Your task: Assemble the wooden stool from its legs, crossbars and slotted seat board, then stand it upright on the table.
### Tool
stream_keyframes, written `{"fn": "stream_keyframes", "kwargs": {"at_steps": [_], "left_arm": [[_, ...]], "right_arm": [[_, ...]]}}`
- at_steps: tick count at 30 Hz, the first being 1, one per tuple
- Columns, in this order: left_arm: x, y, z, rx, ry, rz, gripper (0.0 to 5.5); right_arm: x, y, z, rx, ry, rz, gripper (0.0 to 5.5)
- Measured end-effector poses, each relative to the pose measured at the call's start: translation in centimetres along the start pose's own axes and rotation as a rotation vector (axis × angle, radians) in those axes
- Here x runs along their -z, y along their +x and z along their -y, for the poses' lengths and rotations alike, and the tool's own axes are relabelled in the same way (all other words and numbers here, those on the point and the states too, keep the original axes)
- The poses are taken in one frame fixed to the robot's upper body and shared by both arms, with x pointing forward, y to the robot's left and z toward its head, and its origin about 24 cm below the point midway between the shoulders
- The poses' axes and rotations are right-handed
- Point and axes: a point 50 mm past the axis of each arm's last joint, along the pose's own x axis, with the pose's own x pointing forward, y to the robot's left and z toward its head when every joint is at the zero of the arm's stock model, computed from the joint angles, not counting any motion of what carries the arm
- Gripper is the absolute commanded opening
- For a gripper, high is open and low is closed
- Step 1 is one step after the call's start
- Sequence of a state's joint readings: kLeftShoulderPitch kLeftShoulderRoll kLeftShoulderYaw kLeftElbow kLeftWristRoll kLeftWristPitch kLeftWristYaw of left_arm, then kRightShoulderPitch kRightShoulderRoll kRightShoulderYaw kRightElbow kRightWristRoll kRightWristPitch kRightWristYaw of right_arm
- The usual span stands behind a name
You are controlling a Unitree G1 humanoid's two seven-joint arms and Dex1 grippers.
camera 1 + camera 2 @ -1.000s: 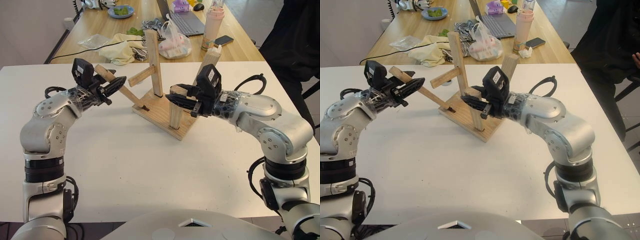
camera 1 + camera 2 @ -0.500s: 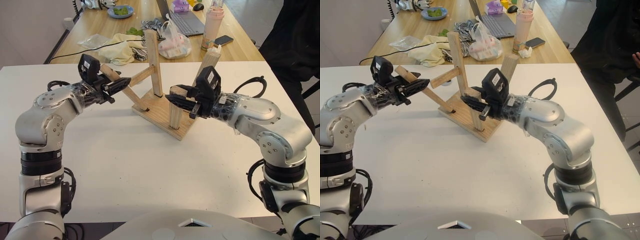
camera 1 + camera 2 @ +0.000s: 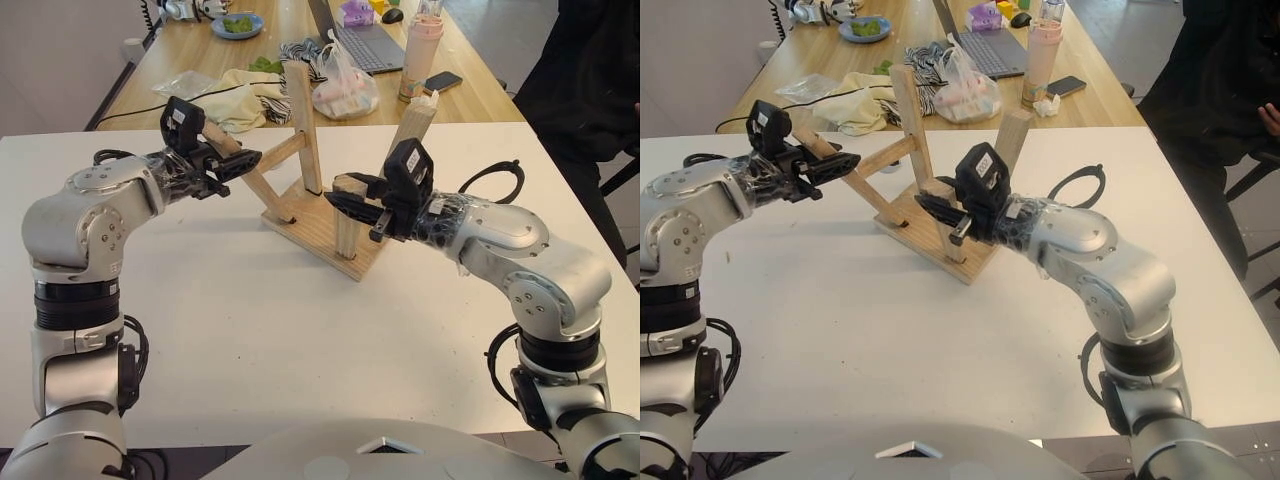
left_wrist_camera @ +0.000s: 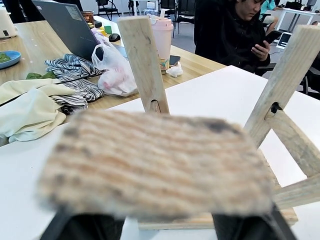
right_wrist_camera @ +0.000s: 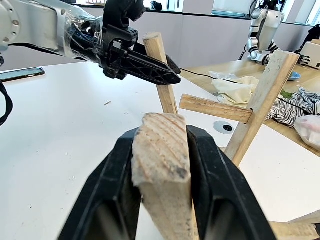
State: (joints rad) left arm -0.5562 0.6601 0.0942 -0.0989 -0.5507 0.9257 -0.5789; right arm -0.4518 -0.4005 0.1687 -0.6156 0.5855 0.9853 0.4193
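Left eye view: four legs [image 3: 303, 120], one seat board [image 3: 312, 232]; left hand [image 3: 241, 161], right hand [image 3: 343, 203] each clamp leg.

The flat slotted wooden seat board [image 3: 305, 232] lies near the middle of the white table [image 3: 250, 330]. Four legs rise from it. The short front wooden leg [image 3: 346, 225] at 6 o'clock sits between the fingers of the right gripper [image 3: 348, 205], which comes in from 3 o'clock. The slanted wooden leg [image 3: 265, 192] leans toward 10 o'clock, clamped in the left gripper [image 3: 245, 162]. The tall upright wooden leg [image 3: 306, 130] stands at 12 o'clock. The rear wooden leg [image 3: 415, 122] leans toward 2 o'clock. A short wooden crossbar [image 3: 283, 152] joins the slanted and upright legs. Behind the table, at 12 o'clock, a long wooden desk [image 3: 190, 60] carries a grey laptop [image 3: 365, 40].
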Motion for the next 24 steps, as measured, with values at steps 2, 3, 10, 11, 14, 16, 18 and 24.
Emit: {"fn": "stream_keyframes", "kwargs": {"at_steps": [2, 3, 10, 11, 14, 16, 18, 24], "left_arm": [[-0.1, 0.4, -0.2, 0.003, -0.001, 0.000, 2.01], [-0.1, 0.5, -0.3, 0.006, 0.000, 0.000, 2.01], [0.0, 0.6, -0.5, 0.009, -0.007, 0.000, 2.01], [0.0, 0.6, -0.5, 0.009, -0.007, 0.000, 2.01], [-0.1, 0.5, -0.5, 0.010, -0.007, -0.002, 2.01], [-0.1, 0.4, -0.4, 0.006, -0.012, -0.007, 2.01], [-0.1, 0.3, -0.4, -0.002, -0.018, -0.005, 2.01], [0.4, -0.6, -0.6, -0.030, -0.048, 0.007, 2.01]], "right_arm": [[0.0, 0.0, 0.0, 0.005, -0.001, 0.000, 1.12], [0.0, 0.0, 0.0, 0.006, -0.001, -0.001, 1.12], [0.1, 0.1, 0.1, 0.008, 0.002, -0.002, 1.12], [0.0, 0.1, 0.1, 0.008, 0.001, -0.002, 1.12], [-0.1, 0.1, 0.2, 0.004, -0.006, 0.003, 1.12], [-0.2, 0.1, 0.4, -0.004, -0.009, 0.000, 1.12], [-0.2, 0.1, 0.5, -0.010, -0.008, -0.001, 1.12], [-0.2, 0.1, 0.5, -0.021, -0.008, -0.003, 1.11]]}}
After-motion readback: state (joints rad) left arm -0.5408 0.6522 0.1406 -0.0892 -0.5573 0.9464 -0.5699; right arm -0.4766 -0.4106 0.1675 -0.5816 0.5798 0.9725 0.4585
